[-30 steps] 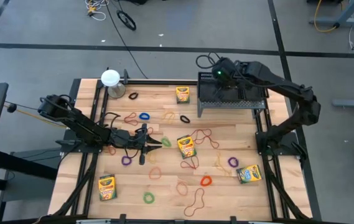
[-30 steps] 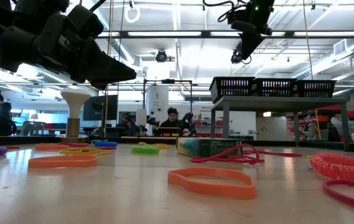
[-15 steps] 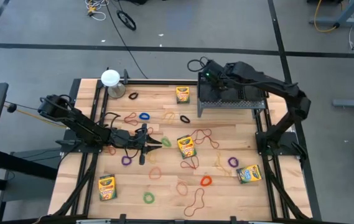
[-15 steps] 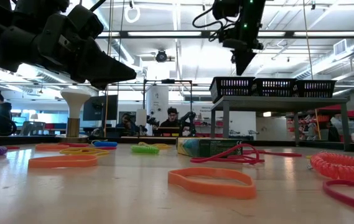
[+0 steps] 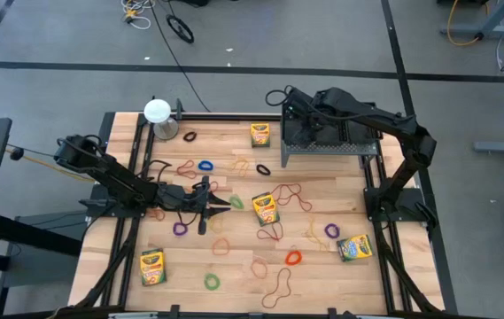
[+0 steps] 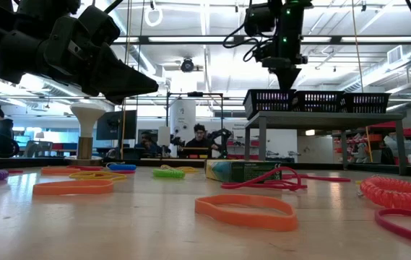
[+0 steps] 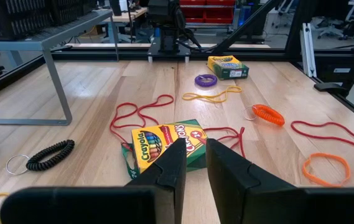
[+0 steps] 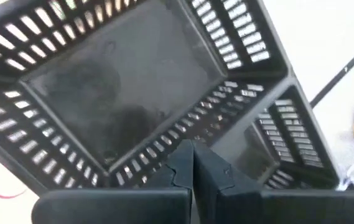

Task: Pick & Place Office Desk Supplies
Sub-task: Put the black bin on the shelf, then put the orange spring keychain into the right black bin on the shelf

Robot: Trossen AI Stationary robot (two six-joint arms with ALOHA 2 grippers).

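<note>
Reaching over the black wire-mesh rack (image 5: 327,135), our right gripper (image 8: 192,163) points down, fingers closed and empty; our left gripper (image 7: 190,163) hovers low, fingers slightly parted, crayon box (image 7: 164,142) just ahead.

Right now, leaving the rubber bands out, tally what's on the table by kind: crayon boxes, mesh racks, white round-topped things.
Yellow-and-green crayon boxes: 4
Black wire-mesh compartment rack: 1
White round-topped object: 1
Total: 6

Right pincer (image 6: 287,78) now lower, leftward
</note>
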